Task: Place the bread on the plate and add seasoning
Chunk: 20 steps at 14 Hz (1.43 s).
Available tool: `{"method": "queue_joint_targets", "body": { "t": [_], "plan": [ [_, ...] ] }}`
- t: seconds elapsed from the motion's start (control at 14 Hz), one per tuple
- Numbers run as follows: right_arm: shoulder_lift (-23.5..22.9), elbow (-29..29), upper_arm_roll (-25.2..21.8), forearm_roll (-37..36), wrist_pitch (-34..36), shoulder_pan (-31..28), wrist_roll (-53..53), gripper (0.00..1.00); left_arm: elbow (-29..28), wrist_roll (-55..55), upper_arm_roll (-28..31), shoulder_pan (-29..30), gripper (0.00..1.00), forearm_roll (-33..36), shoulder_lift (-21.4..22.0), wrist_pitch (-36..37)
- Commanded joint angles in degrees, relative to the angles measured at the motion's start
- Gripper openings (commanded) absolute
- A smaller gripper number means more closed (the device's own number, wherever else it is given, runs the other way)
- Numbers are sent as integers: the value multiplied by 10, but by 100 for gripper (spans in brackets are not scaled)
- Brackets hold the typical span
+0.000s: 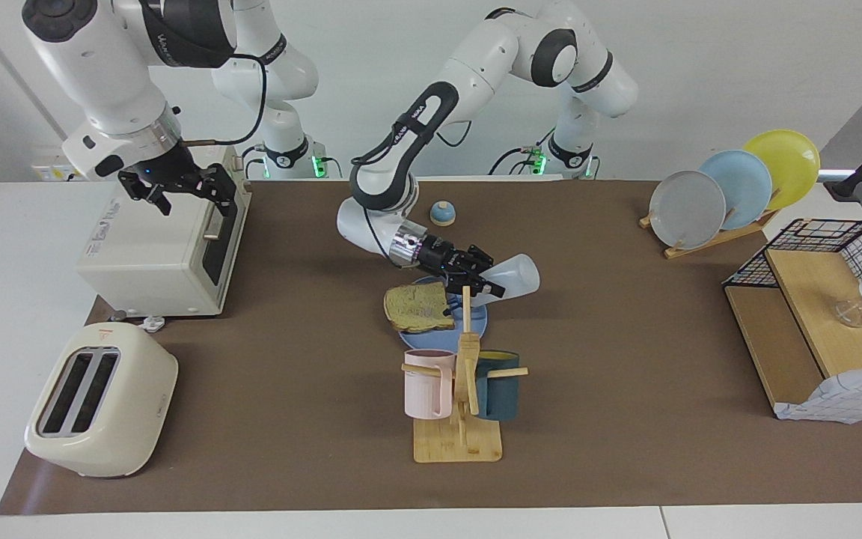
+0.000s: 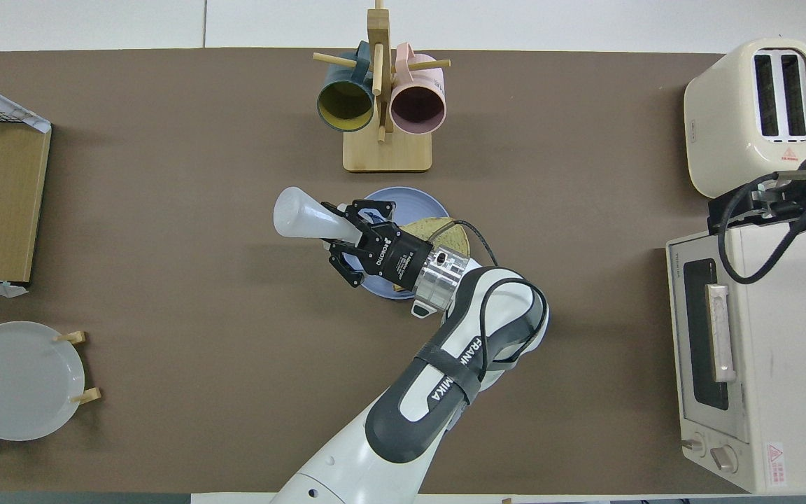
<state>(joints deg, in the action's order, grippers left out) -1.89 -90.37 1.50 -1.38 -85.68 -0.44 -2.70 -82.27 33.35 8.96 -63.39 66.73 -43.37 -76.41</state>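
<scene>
- Right gripper [image 1: 185, 187] waits over the cream toaster oven [image 1: 154, 254], fingers open, holding nothing.
- Left gripper [image 1: 476, 275] closed on the translucent white squeeze bottle [image 1: 513, 278], tipped sideways over the round matte blue plate [image 2: 413, 199]; cap end hidden by fingers.
- Bottle prob light, soft-walled, slick: grip near neck, squeeze gently.
- Square tan toast slice [image 1: 417, 308] lies on plate, partly covered in overhead view; stiff, crumbly.
</scene>
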Motion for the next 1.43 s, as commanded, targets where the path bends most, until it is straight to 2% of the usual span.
{"method": "queue_joint_targets", "body": {
  "t": [0.0,0.14,0.36,0.79,1.07,1.21,1.36],
  "plan": [
    [10,-9,5,1,-1,-8,13,100,11,-15,4,-5,0,-22,0,14],
    [10,-9,5,1,-1,-9,12,100,3,-24,4,0,0,-38,30,2],
    [10,-9,5,1,0,-9,13,100,-67,-25,4,4,0,-46,106,-18],
    [10,-9,5,1,-1,-9,12,100,-114,-39,4,22,0,-77,174,-22],
    [10,-9,5,1,-1,-9,13,100,-120,-47,4,54,0,-104,197,-47],
    [10,-9,5,1,-1,-9,13,100,-120,-60,4,85,0,-122,212,-79],
    [10,-9,5,1,-1,-9,13,100,-127,-56,4,132,0,-153,253,-125]
  ]
}}
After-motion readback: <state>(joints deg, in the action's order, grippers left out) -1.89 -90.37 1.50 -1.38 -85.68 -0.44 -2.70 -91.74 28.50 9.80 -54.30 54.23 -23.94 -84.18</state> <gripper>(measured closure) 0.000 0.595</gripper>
